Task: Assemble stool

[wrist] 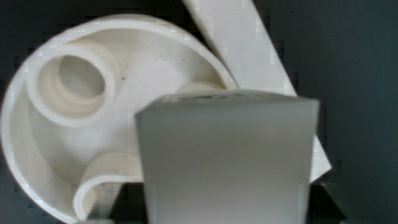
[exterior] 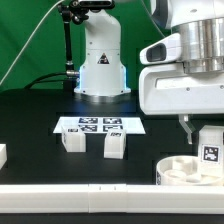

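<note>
The end effector (exterior: 200, 132) grips an upright leg (exterior: 210, 148) between its closed fingers, long axis vertical, directly over the seat (exterior: 178, 172) on the surface, whose round socket (wrist: 80, 80) lies below it, offset to one side.

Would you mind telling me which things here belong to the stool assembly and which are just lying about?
Job in hand: seat; held leg, in the gripper; two loose legs.

Just lying about: marker board; table; white piece at the exterior view's left edge, probably part of the white barrier.
</note>
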`<state>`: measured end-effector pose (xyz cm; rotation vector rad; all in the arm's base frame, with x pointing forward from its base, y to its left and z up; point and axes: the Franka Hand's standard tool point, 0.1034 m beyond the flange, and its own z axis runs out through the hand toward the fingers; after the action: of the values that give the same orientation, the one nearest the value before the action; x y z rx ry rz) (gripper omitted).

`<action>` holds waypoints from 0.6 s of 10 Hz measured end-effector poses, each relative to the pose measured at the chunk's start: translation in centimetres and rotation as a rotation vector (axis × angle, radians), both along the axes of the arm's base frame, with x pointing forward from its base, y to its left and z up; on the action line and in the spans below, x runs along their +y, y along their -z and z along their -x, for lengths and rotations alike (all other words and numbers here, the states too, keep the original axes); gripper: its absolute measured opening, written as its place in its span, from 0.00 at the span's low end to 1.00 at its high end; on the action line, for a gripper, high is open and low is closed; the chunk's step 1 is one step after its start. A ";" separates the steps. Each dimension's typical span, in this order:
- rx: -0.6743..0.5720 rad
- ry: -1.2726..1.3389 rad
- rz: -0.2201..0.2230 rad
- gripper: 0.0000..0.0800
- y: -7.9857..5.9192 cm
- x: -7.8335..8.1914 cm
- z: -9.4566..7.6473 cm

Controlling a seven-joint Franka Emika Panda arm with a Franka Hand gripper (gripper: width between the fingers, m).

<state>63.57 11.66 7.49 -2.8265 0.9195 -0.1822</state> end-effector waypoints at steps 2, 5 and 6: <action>0.010 0.101 -0.020 0.43 0.0 -0.1 -0.1; 0.025 0.228 -0.047 0.43 -0.1 -0.2 -0.1; 0.032 0.288 -0.062 0.43 -0.1 -0.2 -0.2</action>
<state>63.72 11.45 7.59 -2.6363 1.3133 -0.1409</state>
